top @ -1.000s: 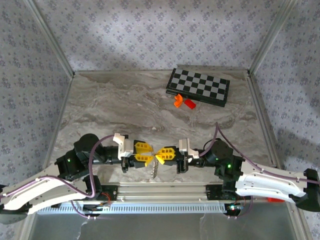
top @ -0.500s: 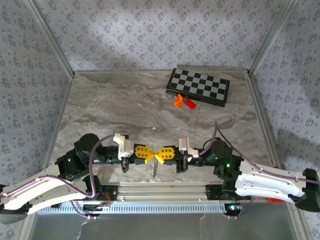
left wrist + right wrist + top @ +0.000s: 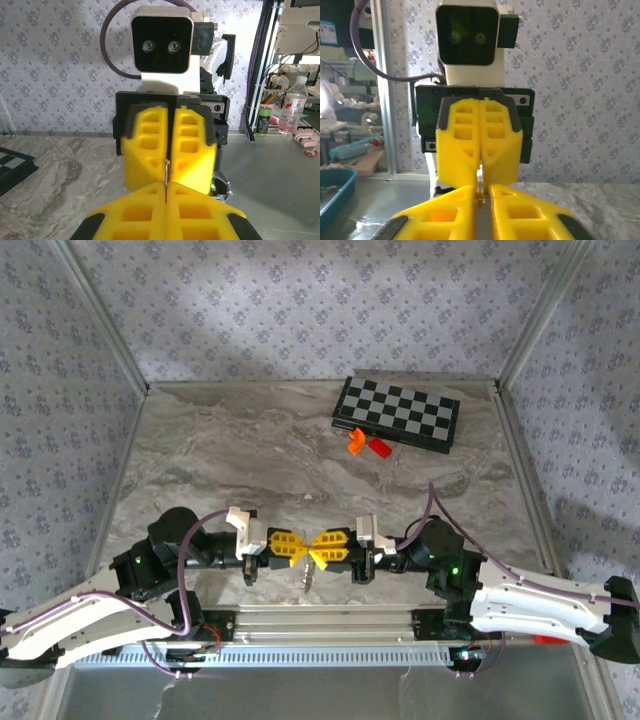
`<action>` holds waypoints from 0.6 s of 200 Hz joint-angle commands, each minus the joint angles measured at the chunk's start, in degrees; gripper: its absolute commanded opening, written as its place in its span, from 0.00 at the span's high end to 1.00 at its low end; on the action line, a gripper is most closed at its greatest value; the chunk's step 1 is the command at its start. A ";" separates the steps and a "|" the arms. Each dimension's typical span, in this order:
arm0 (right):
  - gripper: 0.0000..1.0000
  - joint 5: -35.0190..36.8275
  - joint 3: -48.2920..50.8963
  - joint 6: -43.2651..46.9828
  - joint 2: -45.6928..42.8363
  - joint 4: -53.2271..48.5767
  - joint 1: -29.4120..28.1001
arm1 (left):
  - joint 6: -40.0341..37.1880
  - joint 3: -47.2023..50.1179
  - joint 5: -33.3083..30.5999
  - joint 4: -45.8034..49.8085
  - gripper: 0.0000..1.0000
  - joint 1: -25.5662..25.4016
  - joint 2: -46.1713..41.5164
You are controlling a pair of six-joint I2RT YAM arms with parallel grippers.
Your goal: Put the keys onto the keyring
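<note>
My two grippers meet tip to tip above the table's near edge. The left gripper (image 3: 300,548) (image 3: 165,189) is shut on the thin metal keyring (image 3: 165,172), seen edge-on between its yellow fingertips. Facing it, the right gripper (image 3: 321,548) (image 3: 481,194) stands open by a narrow gap. The keyring (image 3: 480,181) reaches from the left gripper (image 3: 481,162) into that gap, and a grey strip of key metal (image 3: 481,222) lies between the right fingers. A key (image 3: 310,578) hangs below the meeting point. From the left wrist, the right gripper (image 3: 169,167) shows a dark slit between its fingers.
A folded chessboard (image 3: 397,413) lies at the back right, with an orange piece (image 3: 356,441) and a red piece (image 3: 380,448) in front of it. A metal rail (image 3: 330,625) runs under the grippers. Patterned walls enclose the marble table (image 3: 240,460).
The left gripper's fingers, apart a second ago, have closed on the keyring. The right gripper's fingers have just parted a little. Both arms have stayed in place.
</note>
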State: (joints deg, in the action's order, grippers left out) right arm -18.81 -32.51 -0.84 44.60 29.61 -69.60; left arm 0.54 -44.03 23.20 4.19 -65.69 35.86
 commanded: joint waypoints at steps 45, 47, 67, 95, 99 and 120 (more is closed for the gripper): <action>0.46 8.17 -5.74 2.01 -5.32 -17.45 0.69 | -1.26 0.03 -4.94 1.47 1.00 -0.23 -2.03; 0.45 8.46 -5.92 2.10 -5.56 -18.22 0.69 | -1.24 0.09 -5.28 1.56 1.00 -0.20 -2.13; 0.36 11.80 -7.99 2.04 -7.48 -25.82 1.05 | -1.07 0.81 -7.92 2.41 1.00 -0.23 -3.15; 0.29 19.96 -13.09 -0.47 -5.73 -37.83 3.98 | -0.59 1.18 -10.79 4.35 1.00 -0.23 -4.36; 0.29 20.58 -13.50 -1.10 -5.21 -39.18 4.73 | -0.54 1.27 -11.01 4.49 1.00 -0.23 -4.59; 0.25 19.64 -14.58 -5.48 -2.32 -43.59 10.53 | 0.16 2.59 -12.38 4.82 1.00 -0.23 -6.25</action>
State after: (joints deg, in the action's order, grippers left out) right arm -2.81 -45.15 -1.39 39.42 -3.03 -63.92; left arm 0.12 -42.30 13.85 9.15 -65.69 31.70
